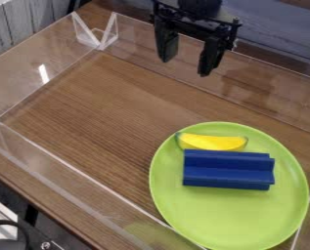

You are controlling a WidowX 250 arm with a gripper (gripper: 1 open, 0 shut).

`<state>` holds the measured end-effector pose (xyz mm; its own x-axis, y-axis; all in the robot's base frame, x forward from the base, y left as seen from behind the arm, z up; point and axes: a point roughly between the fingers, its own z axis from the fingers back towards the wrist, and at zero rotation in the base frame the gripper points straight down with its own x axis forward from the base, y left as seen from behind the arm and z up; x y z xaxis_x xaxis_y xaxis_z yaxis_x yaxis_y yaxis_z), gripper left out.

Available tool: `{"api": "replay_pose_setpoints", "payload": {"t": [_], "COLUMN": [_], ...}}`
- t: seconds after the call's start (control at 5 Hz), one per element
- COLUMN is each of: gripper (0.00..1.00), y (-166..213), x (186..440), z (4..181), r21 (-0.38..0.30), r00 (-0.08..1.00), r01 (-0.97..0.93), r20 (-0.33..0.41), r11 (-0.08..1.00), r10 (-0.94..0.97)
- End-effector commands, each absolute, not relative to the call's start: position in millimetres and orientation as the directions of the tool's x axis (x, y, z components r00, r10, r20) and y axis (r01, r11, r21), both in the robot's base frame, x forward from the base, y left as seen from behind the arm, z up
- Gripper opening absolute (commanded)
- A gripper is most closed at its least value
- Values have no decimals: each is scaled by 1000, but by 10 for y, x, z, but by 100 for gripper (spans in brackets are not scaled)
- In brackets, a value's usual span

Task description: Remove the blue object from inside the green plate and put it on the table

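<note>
The blue object (231, 169), a dark blue rectangular plastic block ridged along its length, is pictured lying flat inside the large round lime-green plate (170, 186) at the lower right of the brown wood-grain table (105, 107); a yellow banana-shaped piece (212, 143) is seen touching the block's far edge, also on the plate. In this single camera view the black two-fingered gripper (188, 54) is shown hanging at the top of the scene, pointed downward, well apart from the plate; its jaws are held wide apart and nothing is carried between them. Low clear acrylic walls (46, 161) are seen around the tabletop, and a small clear angled piece (95, 33) stands in the far left corner.

The task is judged not yet begun, since the block is untouched on the plate. For the reach to be done well, the gripper would best be brought over the middle of the block and lowered with the jaws set across its short width, so that the long sides are clamped; the far finger would need to be slipped between block and banana without the banana being caught; the plate's raised rim should be cleared on the lift; the bare wood left of the plate is judged a ready place for setting down.
</note>
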<state>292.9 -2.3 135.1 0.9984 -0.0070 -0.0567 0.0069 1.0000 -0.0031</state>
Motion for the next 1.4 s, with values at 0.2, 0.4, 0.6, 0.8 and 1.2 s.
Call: {"api": "replay_pose_setpoints", "payload": {"t": [0.2, 0.4, 0.6, 0.8, 1.2], "gripper": [100, 100, 100, 100, 100], "y": [-208, -188, -169, -213, -355], "x": [2862, 2920, 2959, 2857, 2758], "z": [1354, 1338, 1307, 1353, 1409], "r21": [-7, -1, 3, 8, 18], "r00": [994, 987, 980, 976, 962], "r01": [104, 160, 198, 216, 272], "r20": [-28, -6, 4, 11, 30], "r11": [995, 987, 980, 976, 962], "r10": [-104, -160, -198, -216, -273]}}
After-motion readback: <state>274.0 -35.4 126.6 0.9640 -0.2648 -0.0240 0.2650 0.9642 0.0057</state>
